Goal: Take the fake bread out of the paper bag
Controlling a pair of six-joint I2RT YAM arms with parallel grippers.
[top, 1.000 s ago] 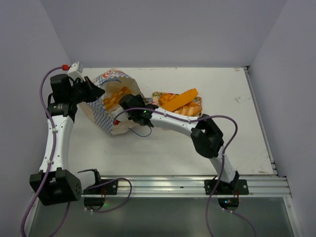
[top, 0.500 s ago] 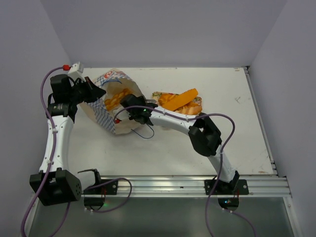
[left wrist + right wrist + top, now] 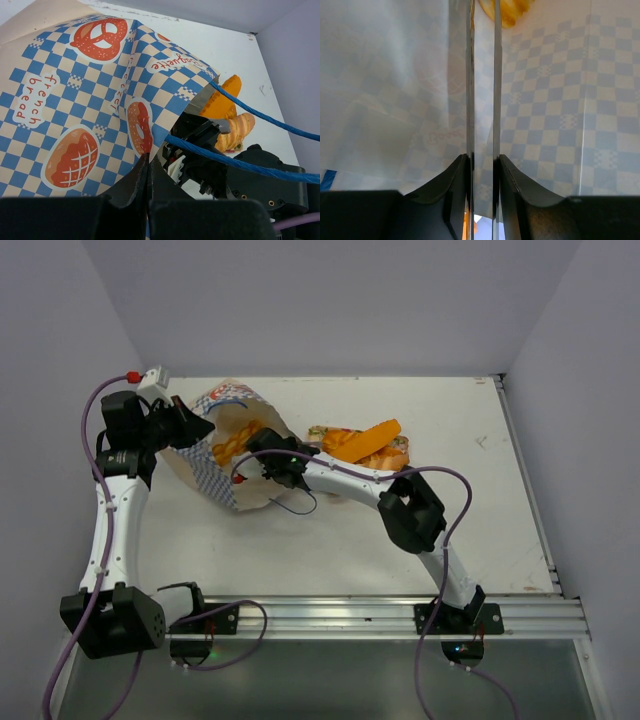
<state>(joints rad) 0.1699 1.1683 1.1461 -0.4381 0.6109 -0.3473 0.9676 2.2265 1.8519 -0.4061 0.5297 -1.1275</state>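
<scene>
Pinching the paper bag (image 3: 75, 100) rim with left claw (image 3: 148, 162), reaching inside with right claw (image 3: 483, 10), narrowly parted near fake bread (image 3: 512, 12), grip unclear.

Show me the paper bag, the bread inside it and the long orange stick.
paper bag (image 3: 212, 482): top view, checkered side
bread inside the bag (image 3: 233, 442): top view, middle
long orange stick (image 3: 365, 443): top view, middle

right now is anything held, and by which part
The left gripper is shut on the paper bag, pinching its checkered side by the mouth. The right gripper is inside the bag near the fake bread; whether it grips cannot be told.
</scene>
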